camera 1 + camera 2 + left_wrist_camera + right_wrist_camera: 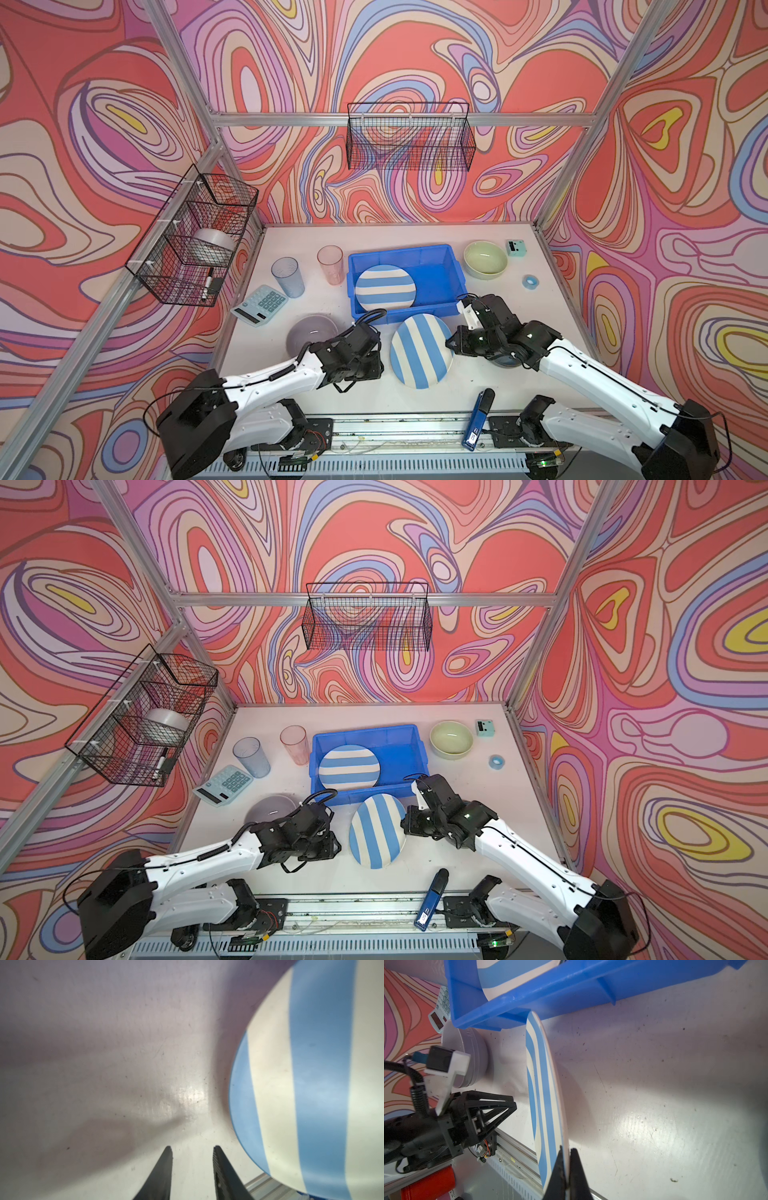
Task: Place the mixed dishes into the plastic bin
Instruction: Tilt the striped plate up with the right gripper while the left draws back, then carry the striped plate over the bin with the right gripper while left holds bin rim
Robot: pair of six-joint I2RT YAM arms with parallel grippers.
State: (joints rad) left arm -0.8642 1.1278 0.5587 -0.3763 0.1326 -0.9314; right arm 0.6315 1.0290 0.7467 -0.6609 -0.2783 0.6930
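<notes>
The right fingers (556, 1172) are clamped on the rim of a blue-and-white striped plate (419, 353). The plate is tilted, just in front of the blue plastic bin (399, 250), toward the front edge of the surface (299, 237). The left fingers (162, 1172) stand apart beside the plate, holding nothing. A second striped plate (385, 287) lies inside the bin (toward its left wall).
</notes>
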